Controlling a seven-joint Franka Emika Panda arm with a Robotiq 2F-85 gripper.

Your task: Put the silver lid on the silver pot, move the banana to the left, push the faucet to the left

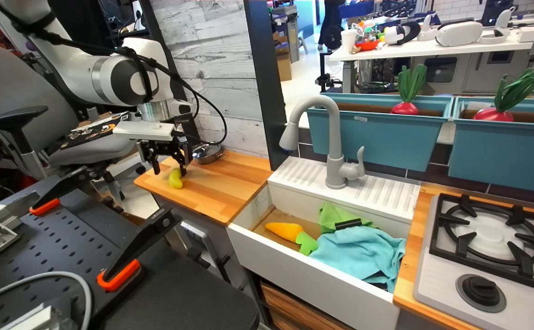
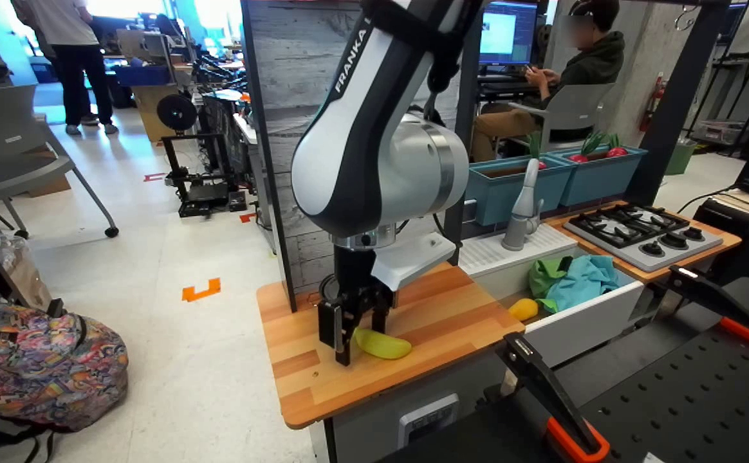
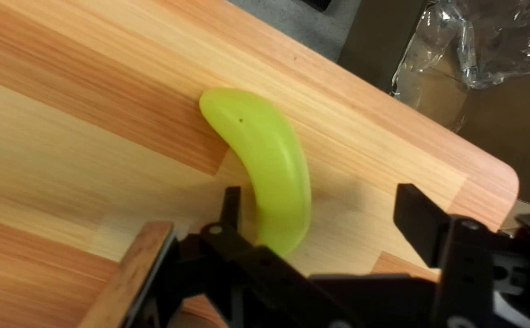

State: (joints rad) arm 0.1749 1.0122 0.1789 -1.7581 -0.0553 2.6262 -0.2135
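Note:
The yellow-green banana (image 1: 175, 179) lies on the wooden counter in both exterior views (image 2: 384, 345) and in the wrist view (image 3: 281, 168). My gripper (image 3: 318, 193) is open and low over the counter. Its fingers are on either side of the banana's near end, and the left finger in the wrist view is much closer to it. The gripper also shows in both exterior views (image 1: 170, 172) (image 2: 361, 344). A silver pot (image 1: 207, 156) stands behind the gripper, partly hidden; a lid seems to be on top, but I cannot be sure. The grey faucet (image 1: 334, 137) stands behind the sink (image 2: 524, 209).
The wooden counter (image 1: 221, 192) ends at a front edge close to the banana. A panelled wall (image 2: 297, 193) rises behind it. The sink (image 1: 313, 279) holds a toy carrot (image 1: 285, 230) and cloths (image 1: 358, 252). A stove (image 1: 492, 233) lies beyond it. Black clamps (image 1: 134, 247) stand on the dark table.

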